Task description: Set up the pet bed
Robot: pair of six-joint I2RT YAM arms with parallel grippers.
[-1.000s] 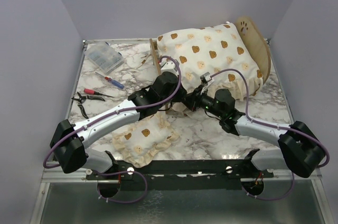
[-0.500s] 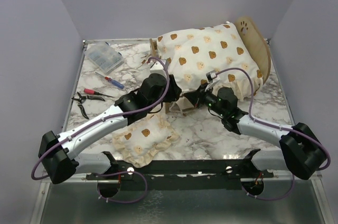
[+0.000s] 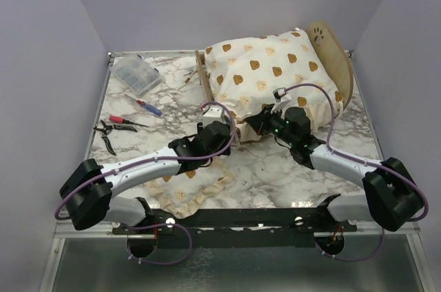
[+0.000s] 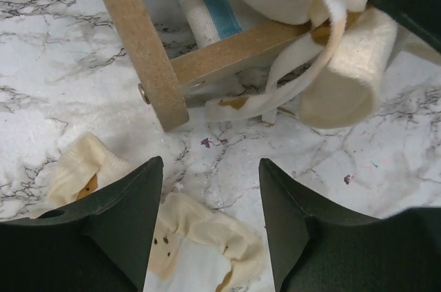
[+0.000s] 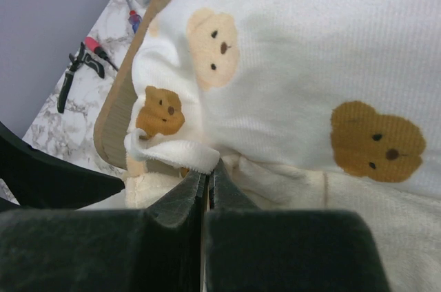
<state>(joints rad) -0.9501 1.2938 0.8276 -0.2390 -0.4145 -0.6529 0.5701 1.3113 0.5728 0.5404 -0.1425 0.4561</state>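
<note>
- Plywood bed (image 3: 331, 43) sits far-right on the table (image 3: 172, 96), cushion (image 3: 269, 71) draped over it
- It looks light, stiff, thin-edged; likely best pinched at a rail (image 4: 234, 51) or the footboard (image 3: 202, 75), not the soft cushion
- Left gripper (image 4: 210, 164) gapes, holding nothing; right gripper (image 5: 207, 180) is pressed together at the cushion's frill
- Count: one bed, one cushion, one pillow (image 3: 180, 194)

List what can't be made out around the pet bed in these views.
- Top view: the pet bed's striped base, covered by the cushion.
- Right wrist view: whether the shut right gripper pinches cushion fabric; its fingertips hide the contact.
- Top view: part of the small pillow, under the left arm.
- Top view: the clear box's contents, too small.
</note>
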